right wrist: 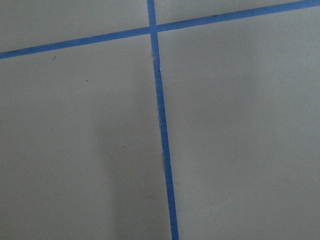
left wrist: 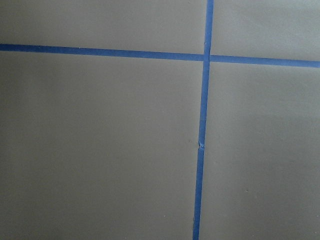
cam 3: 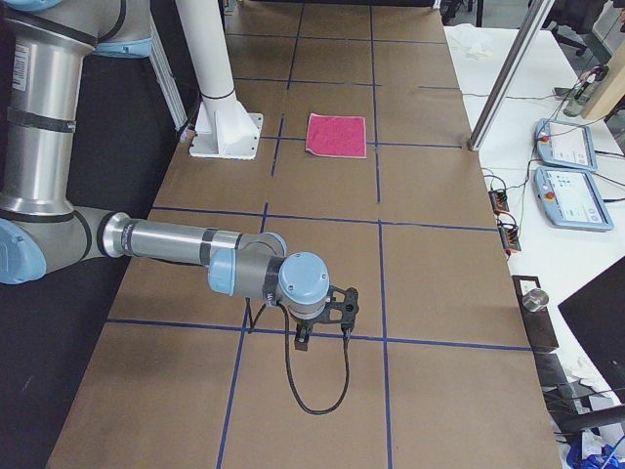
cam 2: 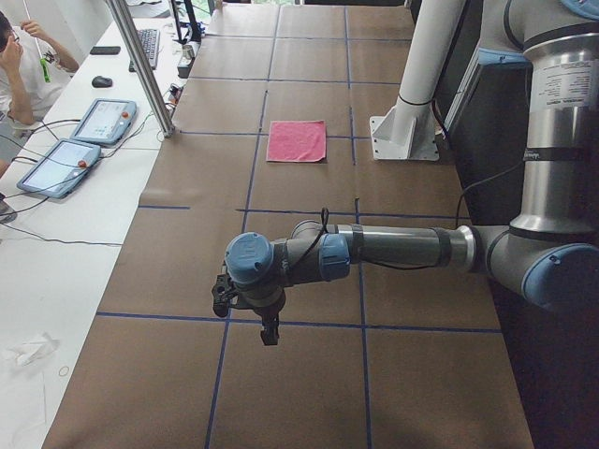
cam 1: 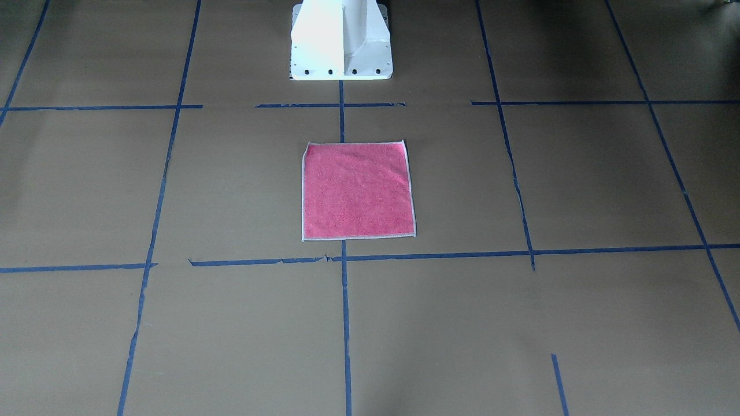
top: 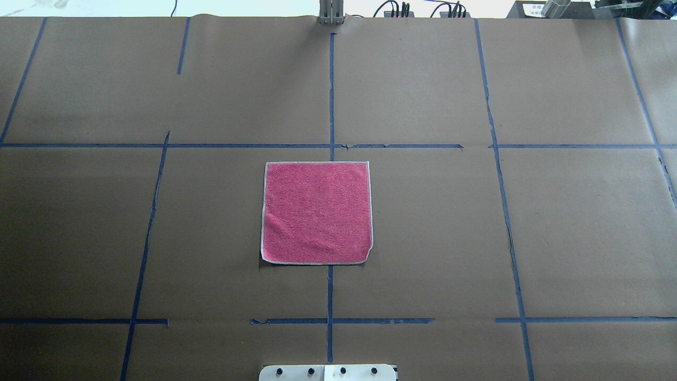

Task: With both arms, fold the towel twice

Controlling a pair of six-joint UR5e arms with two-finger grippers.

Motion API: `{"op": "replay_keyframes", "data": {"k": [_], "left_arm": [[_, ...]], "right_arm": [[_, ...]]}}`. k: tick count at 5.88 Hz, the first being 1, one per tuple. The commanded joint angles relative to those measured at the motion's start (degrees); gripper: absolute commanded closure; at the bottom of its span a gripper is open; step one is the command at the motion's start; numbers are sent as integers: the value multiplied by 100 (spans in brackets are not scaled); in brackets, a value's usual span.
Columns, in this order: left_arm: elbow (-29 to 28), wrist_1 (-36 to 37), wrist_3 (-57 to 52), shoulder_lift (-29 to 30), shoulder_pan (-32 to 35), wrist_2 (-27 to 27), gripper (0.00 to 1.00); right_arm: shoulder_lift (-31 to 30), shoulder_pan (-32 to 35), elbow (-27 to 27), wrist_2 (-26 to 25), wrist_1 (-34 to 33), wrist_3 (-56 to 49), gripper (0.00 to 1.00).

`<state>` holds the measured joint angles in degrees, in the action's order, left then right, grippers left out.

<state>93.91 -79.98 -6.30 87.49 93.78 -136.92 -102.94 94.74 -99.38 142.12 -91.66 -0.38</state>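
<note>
Left gripper and right gripper are showing only in my side views, hanging over bare table well away from the pedestal; I'm unable to judge their jaws. Overhead, the towel is lying flat, pink up, just before the pedestal, every edge sitting free.

Brown paper covers the table, marked into large rectangles by blue tape lines. Beside it, in the exterior left view, a white side table carries two grey tablets, a keyboard and a mouse. A metal post rises at the edge. A seated person is at the far corner.
</note>
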Motion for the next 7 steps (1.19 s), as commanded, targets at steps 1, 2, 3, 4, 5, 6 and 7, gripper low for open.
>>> {"op": "replay_keyframes", "data": {"k": [1,2,3,4,5,6,7], "left_arm": [[-39,-17,-3,-3,0,8,0],[-39,-17,-3,-3,0,8,0],[-39,-17,-3,-3,0,8,0],[-39,-26,-12,-3,0,-10,0],[-30,-26,-12,-3,0,-10,0],[-30,-26,-3,-3,0,-10,0],[13,-26,58,5,0,-27,0]], "right_arm": [[2,9,-46,0,8,3,0],[2,9,-46,0,8,12,0],[2,9,-55,0,8,29,0],[2,9,-64,0,8,64,0],[11,9,-64,0,8,65,0],[11,9,-55,0,8,65,0],[11,9,-72,9,8,56,0]]}}
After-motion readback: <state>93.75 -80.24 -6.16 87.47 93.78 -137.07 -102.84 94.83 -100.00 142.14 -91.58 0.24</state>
